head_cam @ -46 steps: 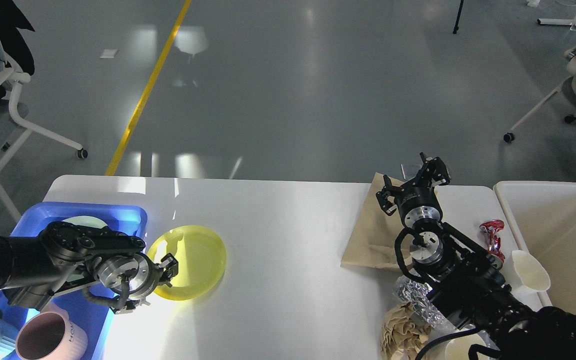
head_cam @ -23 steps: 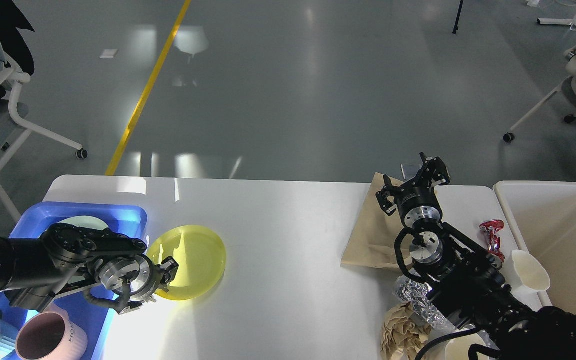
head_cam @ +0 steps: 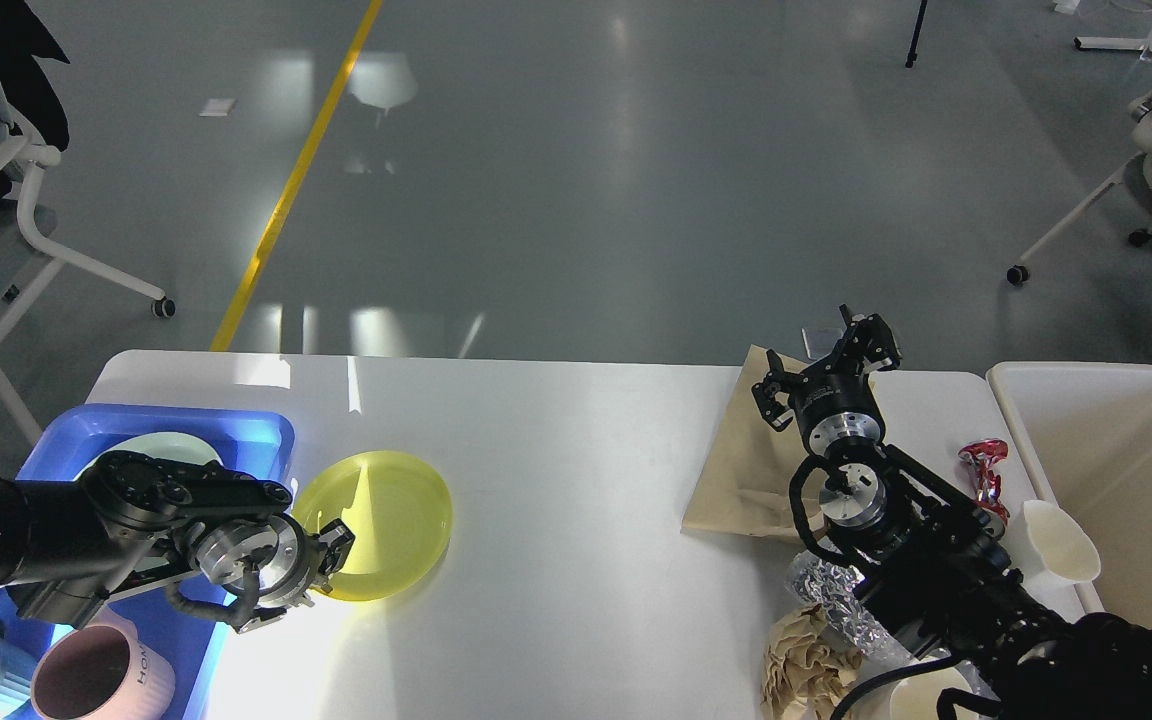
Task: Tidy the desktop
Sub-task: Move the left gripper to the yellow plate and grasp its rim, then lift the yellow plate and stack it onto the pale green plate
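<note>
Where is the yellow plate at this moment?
In the head view the yellow plate lies on the desktop's left side, right beside the blue tray, with the left gripper at its near-left rim.

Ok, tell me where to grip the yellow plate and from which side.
Grip the yellow plate at its near-left rim, coming in low from the left, where the left gripper already sits. It lies flat on the desktop, so only the thin raised edge offers a pinch.

An open lab or office hall: polished grey floor (head_cam: 636, 180), yellow floor line (head_cam: 286, 200), wheeled office chairs (head_cam: 26, 190).
</note>
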